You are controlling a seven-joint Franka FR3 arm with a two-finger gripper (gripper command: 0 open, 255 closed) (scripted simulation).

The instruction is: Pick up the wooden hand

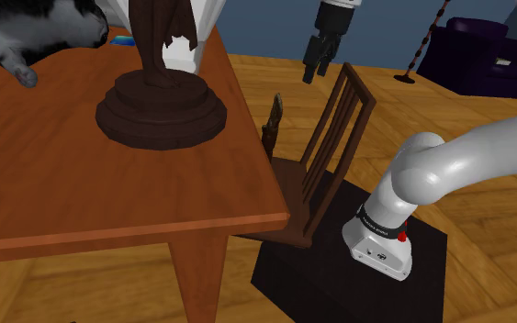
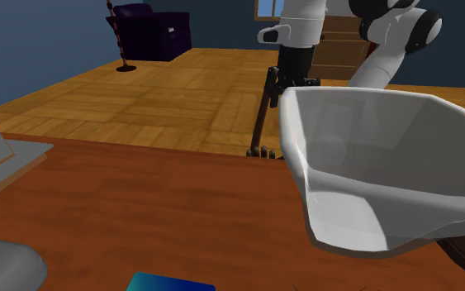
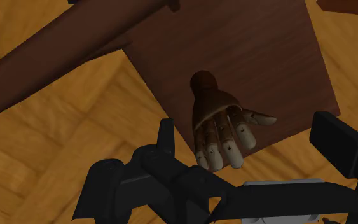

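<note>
Two black fingers spread wide, gripper hovering clear above wooden hand, upright near chair seat edge, hemmed between table and chair back, its wrist hidden behind table in second exterior view.

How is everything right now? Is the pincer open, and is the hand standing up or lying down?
pincer, open, in the air above the chair, holding nothing.
wooden hand, standing on the chair seat, fingers up, not held.
chair, upright beside the table.
dark statue, upright on the table.
</note>
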